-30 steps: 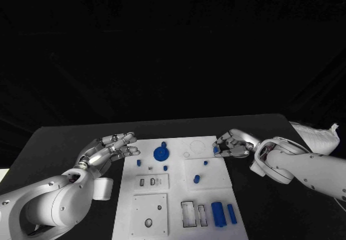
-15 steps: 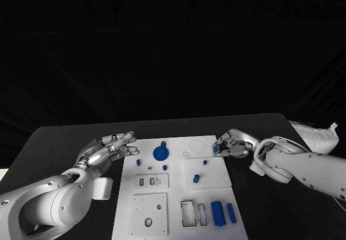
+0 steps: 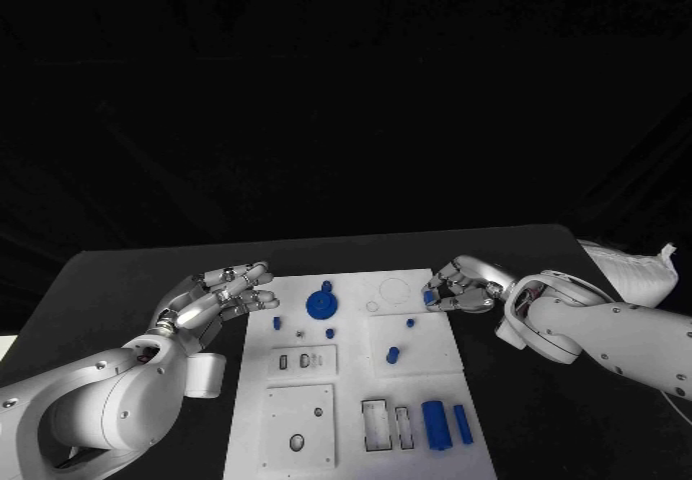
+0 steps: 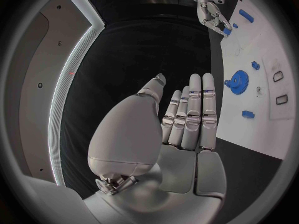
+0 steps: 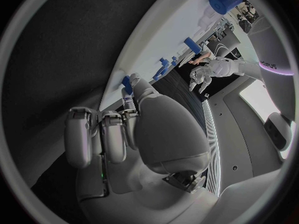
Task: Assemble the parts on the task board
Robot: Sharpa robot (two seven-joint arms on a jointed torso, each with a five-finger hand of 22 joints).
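Note:
The white task board (image 3: 433, 365) lies in the middle of the black table. My right hand (image 3: 464, 285) hovers at the board's far right corner and pinches a small blue part (image 3: 430, 297) between thumb and fingertip; the right wrist view shows that part (image 5: 128, 82) at the fingertips. My left hand (image 3: 224, 297) is over the table just left of the board's far left corner, fingers straight, holding nothing (image 4: 187, 119). A blue gear (image 3: 322, 304) stands on the board's far left area, with a round empty recess (image 3: 394, 293) to its right.
Small blue pegs (image 3: 277, 323) (image 3: 330, 333) (image 3: 411, 323) (image 3: 392, 354) are spread over the board's middle. Two blue bars (image 3: 436, 425) (image 3: 463, 424) lie at its near right beside rectangular slots (image 3: 375, 424). Black table surrounds the board on all sides.

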